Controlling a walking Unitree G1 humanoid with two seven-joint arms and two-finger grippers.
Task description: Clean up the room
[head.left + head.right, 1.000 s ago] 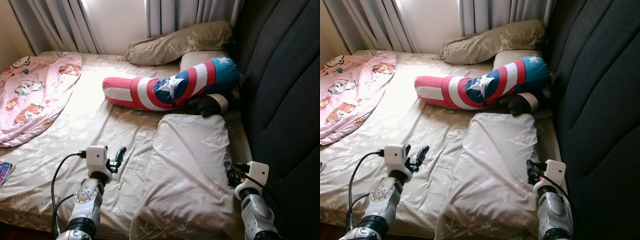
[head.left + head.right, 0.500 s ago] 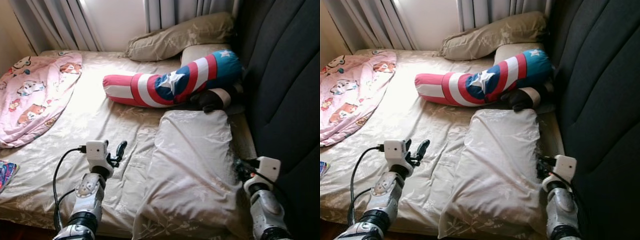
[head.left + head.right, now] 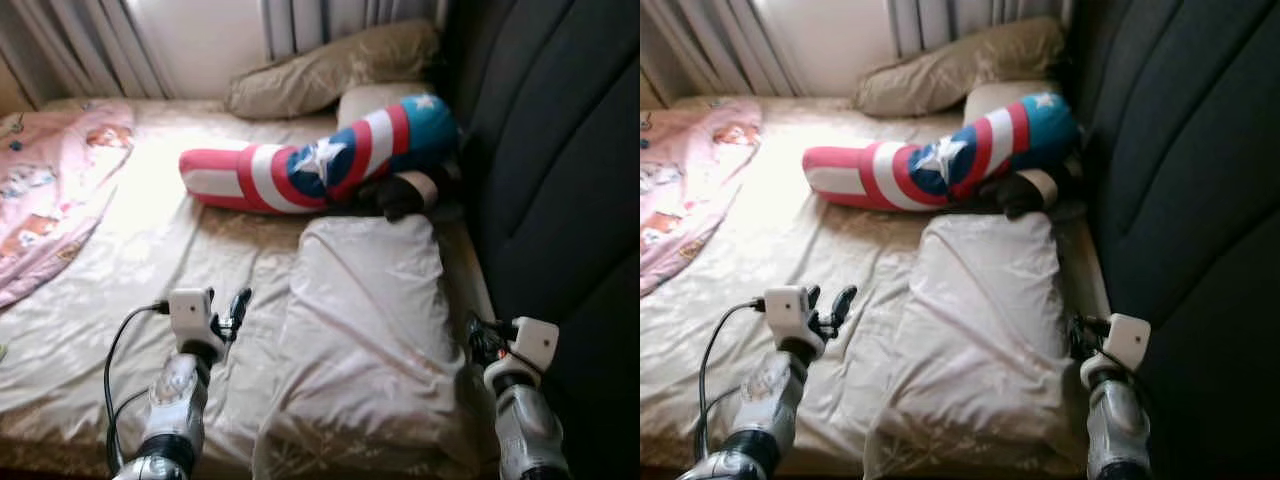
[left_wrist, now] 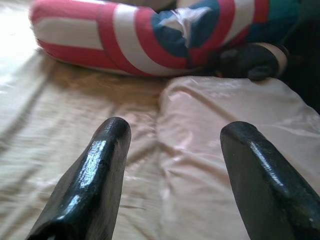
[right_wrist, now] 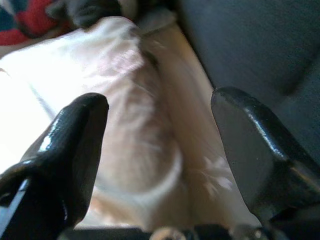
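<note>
Near edge, lower frame: left claw (image 3: 238, 308) spread open over the bed (image 3: 120, 290) sheet, just left of the big beige pillow (image 3: 365, 320); right claw (image 3: 478, 338) also spread open at the pillow's right edge, squeezed between it and the dark headboard (image 3: 560, 170). The pillow lies between the two claws, long axis running away from the robot toward upper frame, so each claw flanks one long side; the right one looks closer to touching it, probably a two-arm grab next. Further up: a small dark plush toy (image 3: 400, 195) at the pillow's far end, then the red-white-blue bolster (image 3: 310, 165) lying diagonally, a tan pillow (image 3: 330, 70) by the curtains (image 3: 60, 45), and a pink blanket (image 3: 50, 190) at far left. Versus the earlier frames the whole view has shifted and blurred, so the camera moved; claws stay open, same spots relative to the pillow.
</note>
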